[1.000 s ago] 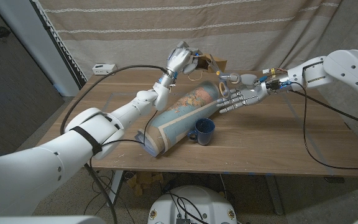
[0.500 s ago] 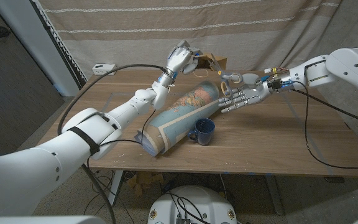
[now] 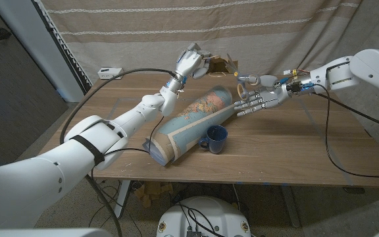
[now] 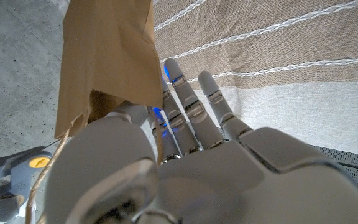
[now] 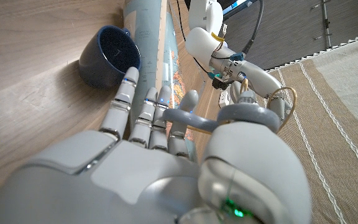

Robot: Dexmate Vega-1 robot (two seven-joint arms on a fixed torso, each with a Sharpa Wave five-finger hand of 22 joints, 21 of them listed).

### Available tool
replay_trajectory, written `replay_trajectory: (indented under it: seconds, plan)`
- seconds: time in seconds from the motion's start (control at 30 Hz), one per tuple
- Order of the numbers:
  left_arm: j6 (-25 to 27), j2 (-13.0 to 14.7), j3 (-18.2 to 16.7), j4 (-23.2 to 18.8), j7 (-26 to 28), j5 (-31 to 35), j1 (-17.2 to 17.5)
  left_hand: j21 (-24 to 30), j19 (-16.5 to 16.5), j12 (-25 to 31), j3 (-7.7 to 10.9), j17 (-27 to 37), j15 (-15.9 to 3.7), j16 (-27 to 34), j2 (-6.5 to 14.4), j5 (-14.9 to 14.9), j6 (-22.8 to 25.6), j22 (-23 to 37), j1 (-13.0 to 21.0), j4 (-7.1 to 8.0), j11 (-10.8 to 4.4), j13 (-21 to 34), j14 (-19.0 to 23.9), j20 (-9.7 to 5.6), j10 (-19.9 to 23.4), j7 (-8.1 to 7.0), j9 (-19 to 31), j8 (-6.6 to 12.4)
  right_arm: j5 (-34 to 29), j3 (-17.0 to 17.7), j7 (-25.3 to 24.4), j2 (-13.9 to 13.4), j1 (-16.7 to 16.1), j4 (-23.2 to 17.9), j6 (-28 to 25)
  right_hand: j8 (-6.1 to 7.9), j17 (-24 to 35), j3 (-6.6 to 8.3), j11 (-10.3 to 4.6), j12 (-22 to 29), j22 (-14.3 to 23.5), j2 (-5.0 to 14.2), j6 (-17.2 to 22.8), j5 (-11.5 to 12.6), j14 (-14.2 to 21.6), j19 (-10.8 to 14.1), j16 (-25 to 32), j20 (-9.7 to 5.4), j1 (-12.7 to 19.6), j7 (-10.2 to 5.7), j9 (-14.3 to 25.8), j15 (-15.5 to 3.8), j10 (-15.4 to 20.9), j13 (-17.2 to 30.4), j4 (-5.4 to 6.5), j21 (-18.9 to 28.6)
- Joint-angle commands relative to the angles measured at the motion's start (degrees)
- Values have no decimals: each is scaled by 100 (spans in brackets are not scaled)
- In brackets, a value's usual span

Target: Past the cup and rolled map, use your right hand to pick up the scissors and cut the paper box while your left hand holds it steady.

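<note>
rolled map (image 3: 193,124) and cup (image 3: 216,138) lie below the, seemingly, scissors-holding right hand (image 3: 255,100).

Matt brown paper box (image 4: 107,59); glossy blue cup (image 3: 215,137)

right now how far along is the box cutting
Done: right hand holds the scissors, left hand holds the box up behind the map. In hand: scissors close beside the box. Left: no cut visible yet.
</note>
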Motion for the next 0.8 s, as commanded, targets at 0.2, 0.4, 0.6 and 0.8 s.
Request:
replay_trajectory:
  seconds: [0.2,0.4,0.6,0.8]
  plan:
    - [-293,19,-360,-223,1,294,132,15,-43,23,151,17,-323,-13,37,54,181,-2,6,106,-23,8,-49,-793,43,33,-1,42,-22,-89,-94,69,106,162,-148,0,10,25,38,-17,13,4,17,-9,30,49,25,15,-19,358,7,12,33,18,-5,3]
    - [-392,25,-572,-390,1,438,241,24,-64,20,159,18,-325,-14,37,64,185,-8,-4,115,-23,5,-76,-802,28,24,20,68,-92,-156,-67,129,197,242,-192,2,6,28,35,-25,13,7,16,-10,30,49,24,20,-18,359,11,12,31,21,-6,2]
    - [-452,46,-737,-535,1,585,318,21,-83,20,170,18,-325,-15,36,73,170,-17,-14,124,-23,10,-97,-800,14,4,33,77,-198,-238,-1,169,303,305,-251,4,2,32,42,-31,13,12,23,-14,35,51,24,23,-22,359,12,18,38,25,-5,1]
    - [-531,62,-743,-498,1,629,291,32,-97,23,177,20,-327,-13,36,85,187,-19,-15,125,-26,19,-117,-807,-1,-14,38,96,-254,-227,2,169,327,341,-252,4,-1,33,36,-38,13,14,32,-18,40,47,25,23,-27,358,7,16,37,28,-3,-1]
